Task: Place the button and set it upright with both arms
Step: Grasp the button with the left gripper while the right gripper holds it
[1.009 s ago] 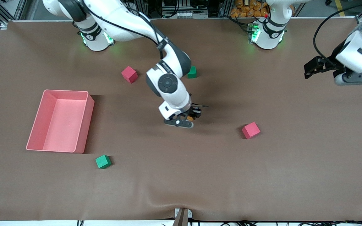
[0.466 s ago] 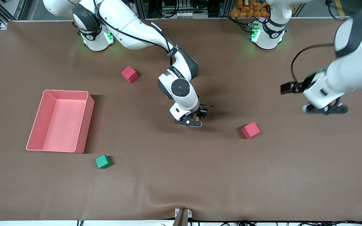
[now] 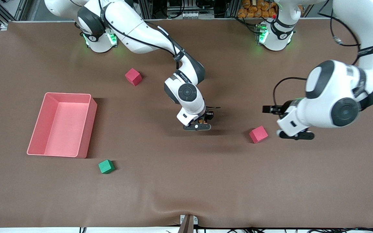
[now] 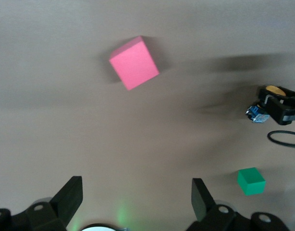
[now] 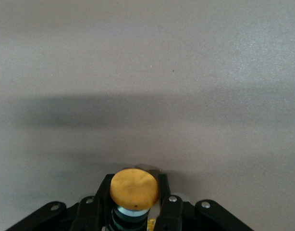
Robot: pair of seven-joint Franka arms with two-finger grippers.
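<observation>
Pincer on right arm has the button, mid-table

Right pincer (image 3: 202, 124) is clamped on the button (image 5: 134, 187), orange cap showing between its fingers, low over the table (image 3: 186, 181) centre. Left pincer (image 4: 137, 198) is spread wide w/ nothing in it, over the table by a red cube (image 3: 258, 134). Judging by this: pickup done, placing & uprighting not yet. Brown cloth surface; pink bin (image 3: 91, 129) toward the right arm's end, green cube (image 3: 106, 166) nearer the front camera.

brown table (image 3: 270, 181) w/ pink bin (image 3: 62, 125), 2 red cubes (image 3: 258, 134) (image 3: 133, 76), green cube (image 3: 106, 166).
</observation>
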